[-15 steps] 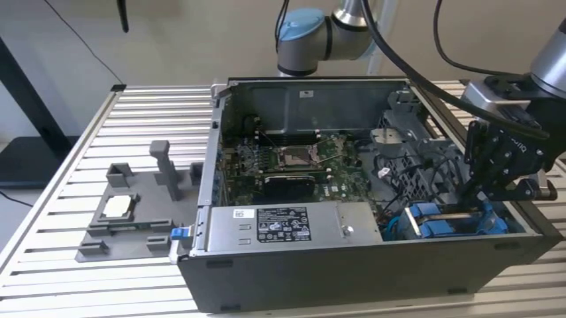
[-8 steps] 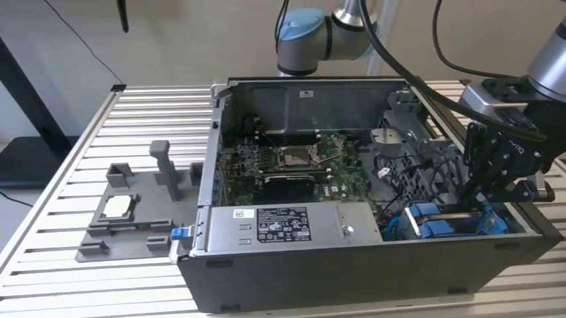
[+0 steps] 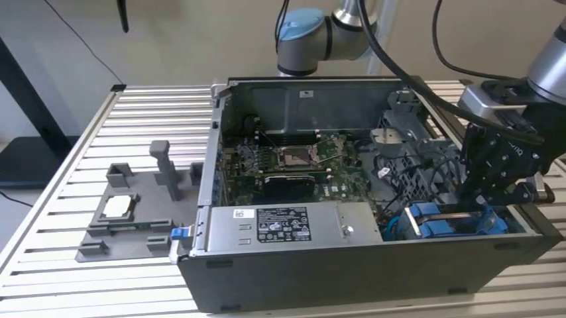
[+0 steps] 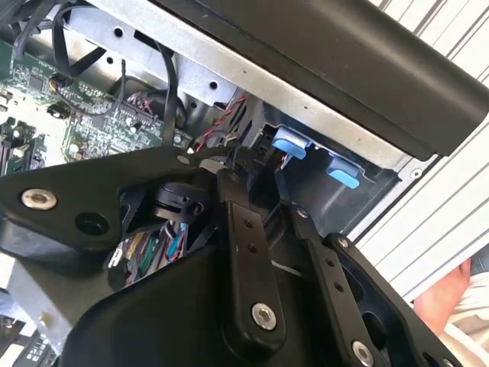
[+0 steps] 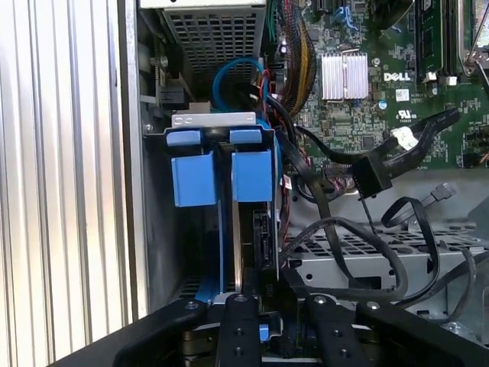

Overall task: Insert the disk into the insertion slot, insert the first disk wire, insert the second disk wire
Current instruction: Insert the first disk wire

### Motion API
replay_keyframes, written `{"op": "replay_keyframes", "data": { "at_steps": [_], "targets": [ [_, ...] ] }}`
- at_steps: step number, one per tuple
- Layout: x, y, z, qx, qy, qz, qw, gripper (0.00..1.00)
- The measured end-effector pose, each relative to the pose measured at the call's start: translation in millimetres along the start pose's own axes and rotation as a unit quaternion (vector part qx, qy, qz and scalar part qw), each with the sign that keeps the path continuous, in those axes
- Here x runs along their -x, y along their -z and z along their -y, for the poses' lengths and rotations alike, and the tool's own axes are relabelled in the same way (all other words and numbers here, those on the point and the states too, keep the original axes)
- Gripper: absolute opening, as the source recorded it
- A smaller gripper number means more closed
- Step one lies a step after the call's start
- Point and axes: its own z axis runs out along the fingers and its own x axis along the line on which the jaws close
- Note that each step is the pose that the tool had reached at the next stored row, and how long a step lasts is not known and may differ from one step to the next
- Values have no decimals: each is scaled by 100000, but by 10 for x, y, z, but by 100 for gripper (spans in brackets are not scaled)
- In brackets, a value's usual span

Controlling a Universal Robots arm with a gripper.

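Where the dark grey PC case [image 3: 354, 285] lies open on the slatted table [image 3: 79, 152], the following are recorded.

Item: gripper [image 3: 478, 199]. It is lowered into the case corner on the exterior view's right, directly over the drive bay, so that the work is reached from above. In the second wrist view the jaws are seen drawn narrow, with the tips close together. What is pinched between them, if anything, is hidden by the linkage.

Item: disk [image 5: 252, 174]. It is stood on edge inside the insertion slot [image 5: 214, 120] and is identified by its bright blue carrier tabs, just beside the power-supply box [image 3: 283, 228]. The edge-on placing is dictated by the slot's own orientation. With the tabs at the cage mouth, the disk is judged seated or nearly so.

Item: black cable [image 5: 374, 174], with connector. It is laid loose across the motherboard [image 5: 344, 126], apart from the disk, and is judged not yet plugged in.

Item: blue data cable [image 5: 229, 76]. It is looped between the slot and the power-supply box. Its end cannot be made out.

Item: grey fixture [image 3: 132, 218]. It is set on the table at the exterior view's left, right beside the case.
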Motion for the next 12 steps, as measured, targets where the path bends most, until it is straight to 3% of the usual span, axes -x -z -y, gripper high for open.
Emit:
{"op": "replay_keyframes", "data": {
  "at_steps": [12],
  "targets": [
    [8, 239, -29, -243, -14, 3, 100000, 27]
  ]
}}
